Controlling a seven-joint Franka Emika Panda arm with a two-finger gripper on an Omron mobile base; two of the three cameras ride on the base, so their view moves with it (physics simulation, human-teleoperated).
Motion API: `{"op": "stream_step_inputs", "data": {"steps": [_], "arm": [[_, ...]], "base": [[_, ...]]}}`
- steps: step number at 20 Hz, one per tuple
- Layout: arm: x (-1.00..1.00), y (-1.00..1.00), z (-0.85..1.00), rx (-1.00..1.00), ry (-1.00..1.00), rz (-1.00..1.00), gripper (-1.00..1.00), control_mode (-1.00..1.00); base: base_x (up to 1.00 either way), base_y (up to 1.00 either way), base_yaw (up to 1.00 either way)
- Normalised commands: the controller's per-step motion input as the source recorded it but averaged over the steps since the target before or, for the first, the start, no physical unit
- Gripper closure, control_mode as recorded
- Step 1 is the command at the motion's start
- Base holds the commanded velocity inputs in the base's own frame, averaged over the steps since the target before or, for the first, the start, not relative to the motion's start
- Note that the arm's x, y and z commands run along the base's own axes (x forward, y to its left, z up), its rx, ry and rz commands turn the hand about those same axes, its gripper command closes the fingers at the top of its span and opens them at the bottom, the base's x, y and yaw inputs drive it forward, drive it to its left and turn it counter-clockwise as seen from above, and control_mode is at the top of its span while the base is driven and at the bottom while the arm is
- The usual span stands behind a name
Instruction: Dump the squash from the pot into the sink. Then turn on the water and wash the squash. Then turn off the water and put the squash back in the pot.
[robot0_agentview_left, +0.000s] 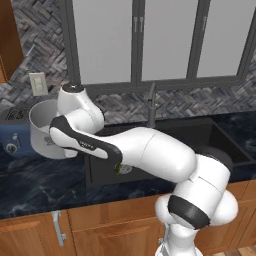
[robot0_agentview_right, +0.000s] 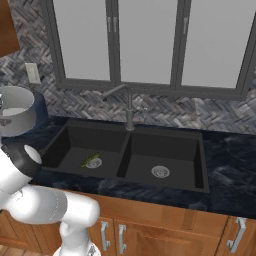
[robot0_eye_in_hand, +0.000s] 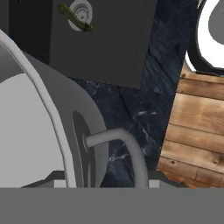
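The light-grey pot (robot0_agentview_left: 44, 127) stands upright over the dark counter, left of the sink (robot0_agentview_left: 200, 136); its rim also shows at the left edge of the right base view (robot0_agentview_right: 17, 111). In the hand view the pot's wall (robot0_eye_in_hand: 65, 127) and loop handle (robot0_eye_in_hand: 127, 146) lie right in front of my gripper (robot0_eye_in_hand: 106, 183), whose jaws are not yet around the handle and hold nothing. The small green squash (robot0_agentview_right: 90, 159) lies on the floor of the sink's left basin (robot0_agentview_right: 75, 145) beside the round drain, seen too from the hand (robot0_eye_in_hand: 75, 17). A bit of the squash (robot0_agentview_left: 118, 169) peeks from under my arm.
A slim dark faucet (robot0_agentview_right: 129, 107) rises behind the sink's divider, its spout over the left basin. A blue toaster (robot0_agentview_left: 14, 135) sits left of the pot. The right basin (robot0_agentview_right: 165, 155) holds just its drain. Wooden cabinet fronts (robot0_eye_in_hand: 197, 127) run below the counter edge.
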Motion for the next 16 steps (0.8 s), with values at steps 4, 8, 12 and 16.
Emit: {"op": "stream_step_inputs", "data": {"steps": [4,8,12,16], "arm": [[-0.14,0.0,-0.4,-0.1,0.0,-0.14,1.0,-1.0],[-0.15,0.0,-0.58,-0.05,0.01,-0.15,1.0,-1.0],[-0.26,0.0,-0.36,-0.01,0.01,-0.13,1.0,-1.0],[-0.43,0.0,-0.17,0.0,0.0,-0.09,1.0,-1.0]], "base": [[0.0,0.0,0.0],[0.0,0.0,0.0],[0.0,0.0,0.0],[0.0,0.0,0.0]]}}
